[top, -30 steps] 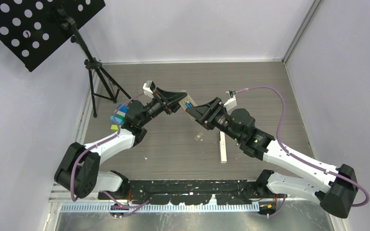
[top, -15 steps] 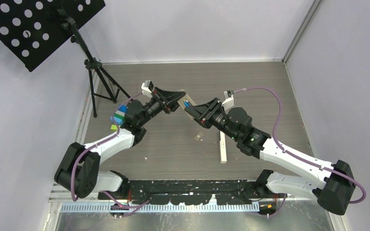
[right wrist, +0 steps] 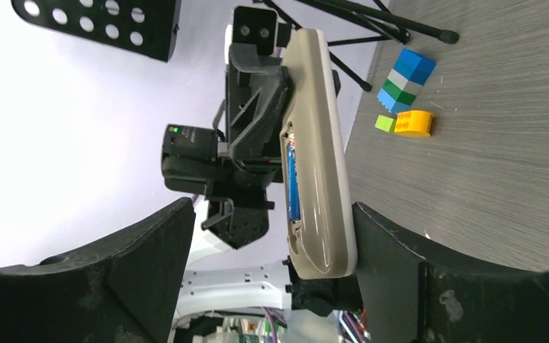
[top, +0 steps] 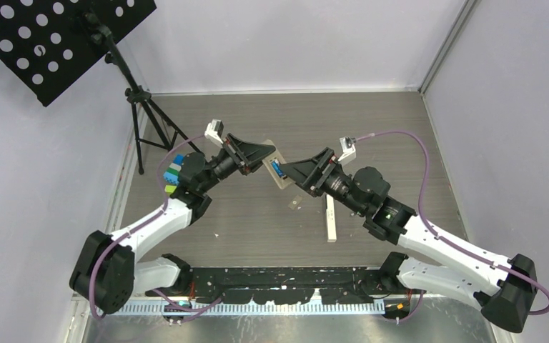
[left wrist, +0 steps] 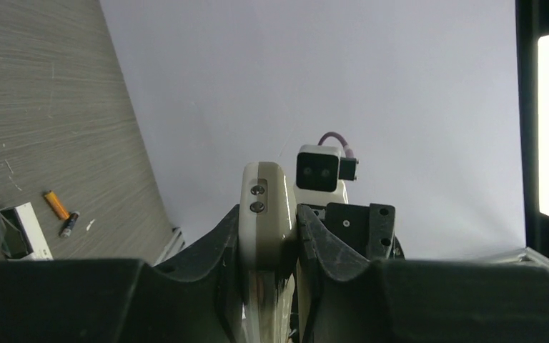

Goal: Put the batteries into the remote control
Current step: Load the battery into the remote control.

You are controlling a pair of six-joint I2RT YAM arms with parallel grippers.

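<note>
- Left of the remote control (right wrist: 322, 136): toy blocks (right wrist: 402, 80) on the bench (top: 243, 214). They're well apart from it and no part of this job.
- Left claw (left wrist: 266, 214) is clenched across the remote's body. It holds the remote up off the bench with the open battery bay facing up. My read: it's acting as a fixture so the right arm can work on the bay.
- Blue battery (right wrist: 292, 187) lies lengthwise in the bay and looks seated. Can't tell if there's a free slot beside it.
- Right claw (right wrist: 270, 207) is released and holds nothing. Its fingers are spread wide, one on each side of the remote's near end, so the blue battery sits just ahead, between them. Can't tell if either finger touches the casing.
- Spares: orange battery (left wrist: 56, 204) and dark battery (left wrist: 68, 224) lie flat on the bench, ends nearly meeting. They're just beside a white box-like piece (left wrist: 18, 230), well apart from the remote and both claws. Can't find them in the overhead view.
- Judgement: one cell is in, more are likely needed. The next fetch would fall to the right claw. Thin cylinders lying flat can roll away from a pinch.
</note>
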